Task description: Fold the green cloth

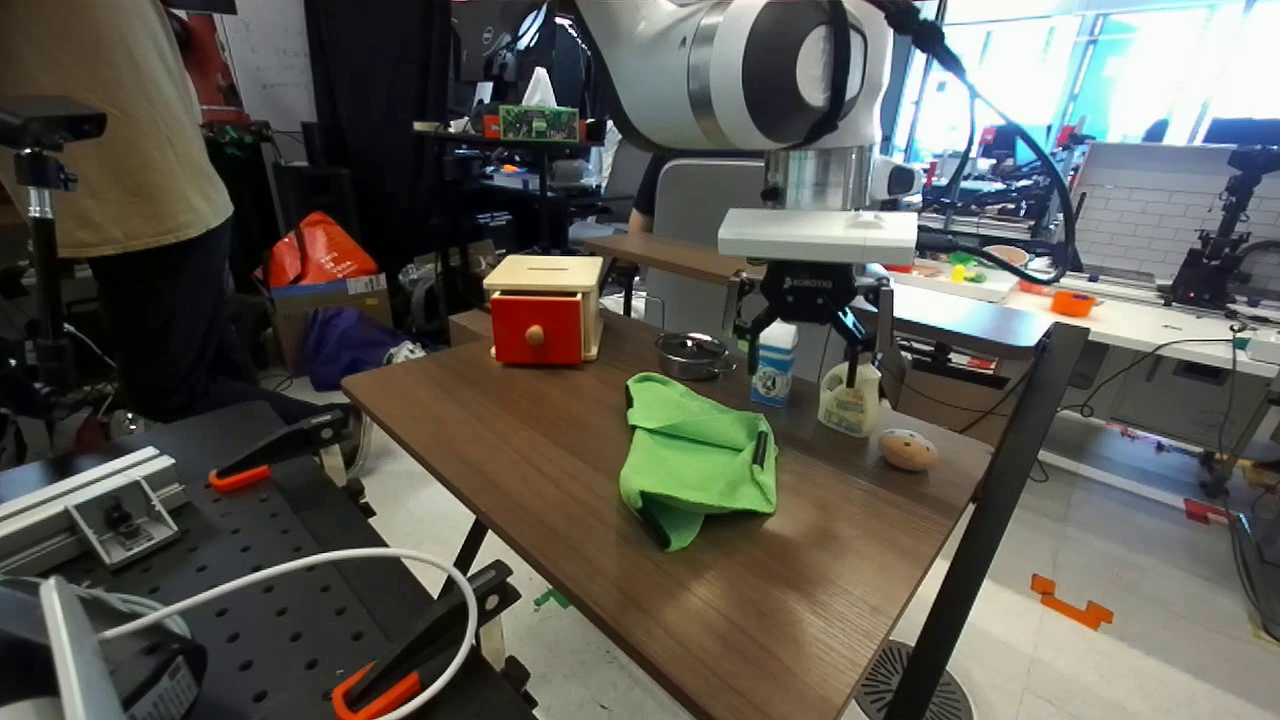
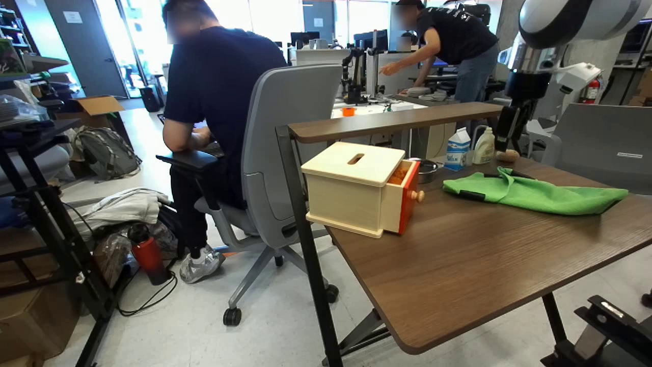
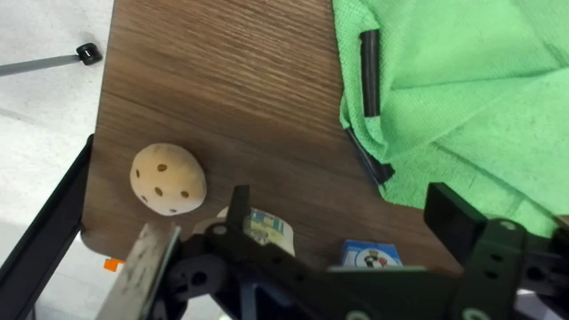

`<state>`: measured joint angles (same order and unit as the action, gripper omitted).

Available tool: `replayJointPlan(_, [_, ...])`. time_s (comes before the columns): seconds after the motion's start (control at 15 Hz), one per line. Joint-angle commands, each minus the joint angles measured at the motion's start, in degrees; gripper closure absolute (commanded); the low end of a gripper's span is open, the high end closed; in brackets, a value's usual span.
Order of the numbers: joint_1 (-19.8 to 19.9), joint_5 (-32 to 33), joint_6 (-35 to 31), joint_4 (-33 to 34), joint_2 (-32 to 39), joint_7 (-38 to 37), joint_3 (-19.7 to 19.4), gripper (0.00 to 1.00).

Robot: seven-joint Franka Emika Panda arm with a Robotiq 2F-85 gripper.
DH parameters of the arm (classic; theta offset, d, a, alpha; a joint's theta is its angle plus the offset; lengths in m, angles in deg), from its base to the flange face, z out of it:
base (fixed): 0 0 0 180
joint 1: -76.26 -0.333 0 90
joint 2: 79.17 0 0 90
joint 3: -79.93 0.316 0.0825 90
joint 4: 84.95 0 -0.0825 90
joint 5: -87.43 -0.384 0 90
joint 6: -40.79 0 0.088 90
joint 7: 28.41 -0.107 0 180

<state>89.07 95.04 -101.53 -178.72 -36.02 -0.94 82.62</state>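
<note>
Green cloth [image 1: 700, 450] lay rumpled on the worktop [image 1: 510, 430] near the milk carton [image 1: 772, 375], layers loosely overlapping; I could see black strips [image 3: 370, 73] at its edges. Tool [image 3: 344, 206] hung clear of it, spread wide, gripping nothing.

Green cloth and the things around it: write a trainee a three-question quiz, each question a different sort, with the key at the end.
1. True or false: the claw is open, and the green cloth is out of its grip.
2. What colour is the drawer front of the wooden box? A: blue. B: red. C: green.
3. In both exterior views, what appears between the metal pot and the cream bottle?

Key: 1. True. 2. B. 3. The milk carton.
</note>
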Motion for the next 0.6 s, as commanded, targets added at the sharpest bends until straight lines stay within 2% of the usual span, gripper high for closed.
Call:
replayJointPlan(0.0, [-1.05,-3.49,2.69,-6.94,-8.34,-7.91,-0.97,0.0])
replayJointPlan(0.2, [-2.08,-6.37,3.21,-14.26,-13.91,-15.51,-1.43,0.0])
replayJointPlan(0.53, [-3.0,-14.33,3.16,-26.52,-19.85,-20.62,-0.06,0.0])
